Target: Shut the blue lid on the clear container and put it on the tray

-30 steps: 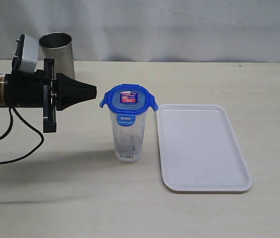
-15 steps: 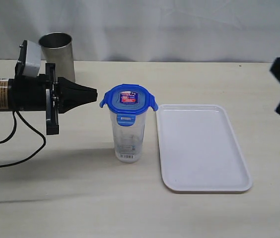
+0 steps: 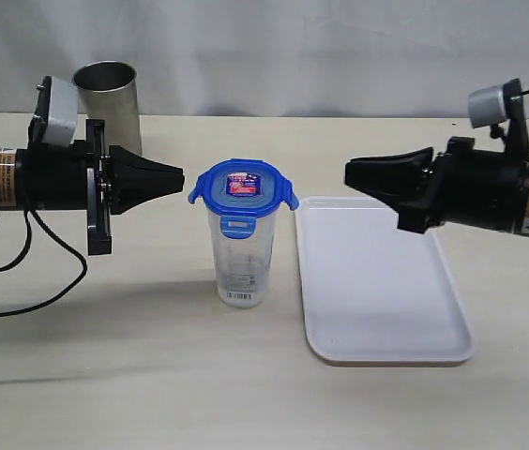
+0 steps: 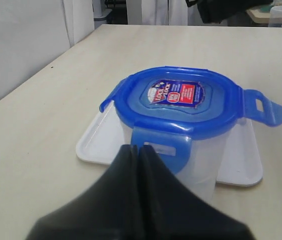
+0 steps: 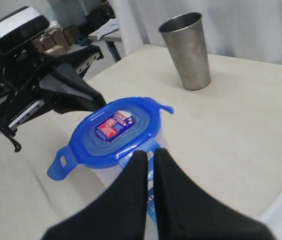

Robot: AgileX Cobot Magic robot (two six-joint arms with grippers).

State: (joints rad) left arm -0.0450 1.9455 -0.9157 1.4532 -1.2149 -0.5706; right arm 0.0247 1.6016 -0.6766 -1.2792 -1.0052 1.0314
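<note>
- the left gripper [image 3: 178, 173] has its two black fingers [image 4: 123, 172] pressed together with nothing between them. its tip points at the blue lid [image 3: 242, 187] from the left, near to it but not touching.
- the right gripper [image 3: 349, 172] has its fingers [image 5: 168, 175] almost together too, with only a thin slit, and it holds nothing. it hovers over the far part of the tray [image 3: 377, 309] and points at the lid from the right.
- i judge that both are kept so narrow to push a flap down with the tip, not to grasp.
- the lid sits on top of the clear container [image 3: 244, 262], which stands upright on the table [image 3: 152, 375], just left of the tray and not yet on it.
- the near flap [image 3: 239, 228] hangs down the wall, but the side flaps [image 4: 263, 107] stick out, so the lid seems not fully locked.
- the sticker [image 4: 176, 93] on the lid is red and blue with white writing, too blurred for me to read surely.
- a white barcode label [image 3: 240, 295] is near the container's base. each arm carries a yellow label [image 3: 0, 176], whose text is unreadable.
- the steel cup [image 3: 110, 94] stands far left, behind the left arm.
</note>
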